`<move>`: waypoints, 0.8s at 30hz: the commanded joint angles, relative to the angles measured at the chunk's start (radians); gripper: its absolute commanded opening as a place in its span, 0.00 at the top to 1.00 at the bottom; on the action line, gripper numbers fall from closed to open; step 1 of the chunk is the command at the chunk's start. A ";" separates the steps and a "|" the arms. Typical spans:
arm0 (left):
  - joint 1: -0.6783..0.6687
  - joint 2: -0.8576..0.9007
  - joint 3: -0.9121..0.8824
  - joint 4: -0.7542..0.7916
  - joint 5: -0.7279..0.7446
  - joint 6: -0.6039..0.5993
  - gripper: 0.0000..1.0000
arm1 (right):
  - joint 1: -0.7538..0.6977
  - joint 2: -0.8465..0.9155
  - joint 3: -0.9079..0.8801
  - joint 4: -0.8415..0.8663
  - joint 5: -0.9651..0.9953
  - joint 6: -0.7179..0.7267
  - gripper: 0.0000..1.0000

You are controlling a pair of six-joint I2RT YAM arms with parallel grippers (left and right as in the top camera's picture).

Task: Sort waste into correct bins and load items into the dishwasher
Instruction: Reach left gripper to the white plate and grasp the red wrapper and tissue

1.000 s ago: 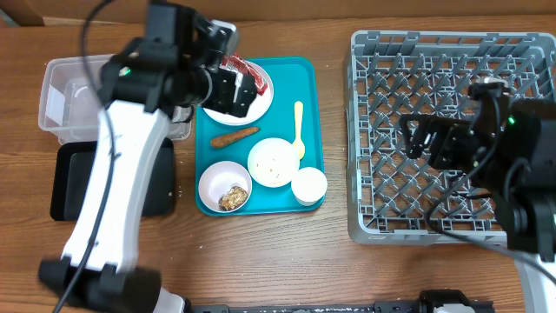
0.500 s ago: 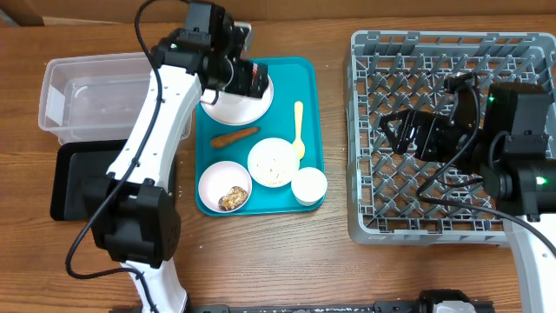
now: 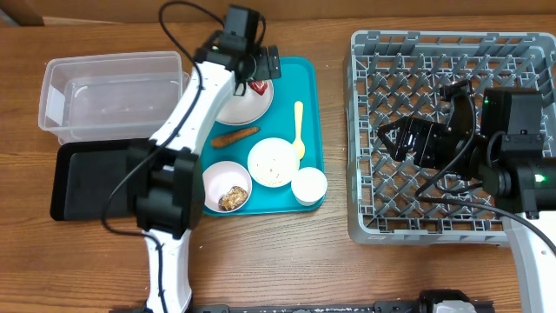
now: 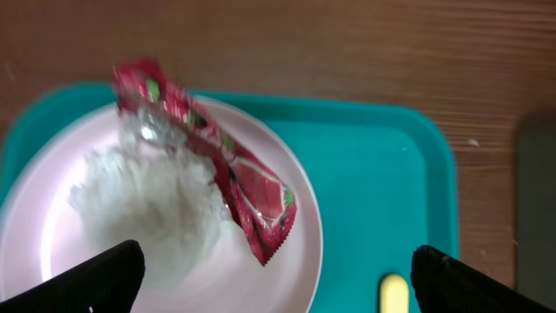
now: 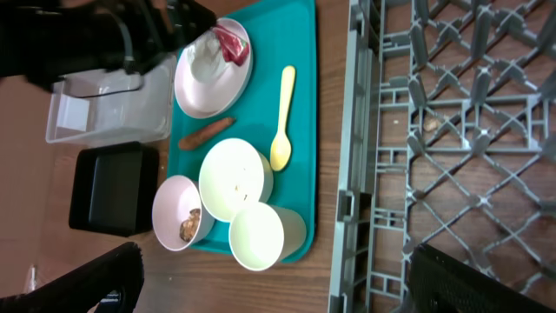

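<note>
Up close, we saw the left end effector (image 4: 276,256) with its two fingers spread wide and nothing between them, poised over the pink plate (image 4: 52,243). On that plate lay the red wrapper (image 4: 248,187), crinkled and slanting, its edge overlapping the crumpled white napkin (image 4: 148,196). The plate sat at the far end of the teal tray (image 4: 373,174).

From above, the rest of the tray ran toward the robot. The carrot (image 3: 234,136) lay just beside the plate, and the yellow spoon (image 3: 298,129) lay lengthwise to its right. Nearer still stood a white bowl (image 3: 274,162) speckled with pale crumbs, a second bowl (image 3: 217,178) holding a brown lump (image 3: 231,198), and a white cup (image 3: 308,185) at the tray's near right corner.

Left of the tray, the clear tub (image 3: 113,96) stood at the far side with the black tray (image 3: 87,178) just in front of it; the left arm crossed over both.

The right end effector (image 3: 395,137) was also spread and held nothing, above the left part of the grey dish rack (image 3: 434,52). That rack stood on the wooden tabletop (image 3: 304,261), apart from the teal tray.
</note>
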 commanded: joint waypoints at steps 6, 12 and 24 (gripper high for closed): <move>0.026 0.083 0.023 -0.018 -0.080 -0.267 0.00 | 0.004 -0.001 0.029 -0.026 0.005 -0.002 0.00; 0.041 0.130 0.022 -0.004 -0.061 -0.287 0.00 | 0.004 -0.001 0.029 -0.026 0.005 -0.002 0.00; 0.036 0.229 0.022 -0.003 0.060 -0.159 0.66 | 0.004 -0.001 0.029 -0.027 0.005 -0.001 0.00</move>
